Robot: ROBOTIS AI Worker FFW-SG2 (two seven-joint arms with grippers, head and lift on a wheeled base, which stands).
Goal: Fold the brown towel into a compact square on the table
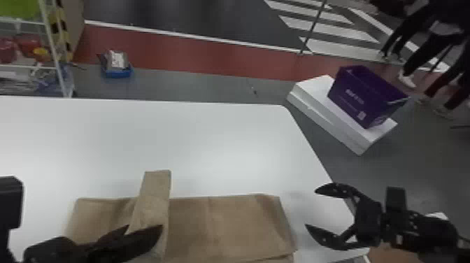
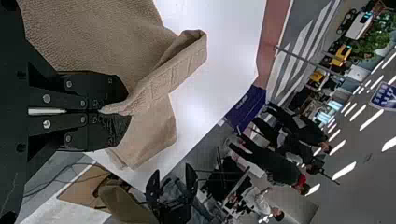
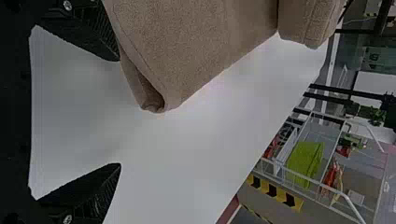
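Left gripper [image 2: 114,111], two flat black fingers, is clamped on a narrow raised strip [image 1: 154,199] of the brown cloth towel [image 1: 227,224], over the towel's left half, likely to carry that layer across. Towel lies on the smooth white table [image 1: 175,140], layered and wider than a square; the fold looks unfinished. Right gripper [image 1: 311,208], same black build, is open and empty just off the towel's right end, probably spaced to take that side. Well beyond the towel, rightward, a purple open-topped box [image 1: 356,94] sits on white slabs [image 1: 328,115], seemingly out of the way.
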